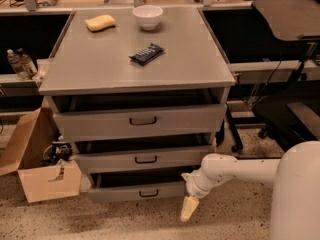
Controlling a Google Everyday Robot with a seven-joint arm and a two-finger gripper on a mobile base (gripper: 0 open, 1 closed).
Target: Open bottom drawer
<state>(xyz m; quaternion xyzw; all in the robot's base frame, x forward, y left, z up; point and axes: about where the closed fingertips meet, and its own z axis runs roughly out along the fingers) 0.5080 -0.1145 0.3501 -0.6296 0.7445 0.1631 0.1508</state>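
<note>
Camera view (the only one). My gripper (189, 209) hangs low at the front right of the cabinet, its cream tip pointing down toward the speckled floor. It sits just beside the right end of the bottom drawer (135, 191) and a little below the front. I cannot tell whether it is touching, but it is spread open. Nothing visible in its grasp. My white arm (235, 171) comes in from the right edge.

The bottom drawer is the lowest and narrowest grey front, and its small black handle (148, 193) is well to the left of my gripper. A dark gap shows above its front (same with the two above it). The middle drawer (145, 160) and top drawer (140, 121) are stacked over it, each with a black pull.

On the grey cabinet top (100, 69): a white bowl (148, 17) at the back, a yellow sponge (100, 22) left of it, and a dark wrapped bar (146, 53) nearer the middle. An open cardboard box (47, 181) is on the floor just left of the cabinet.
</note>
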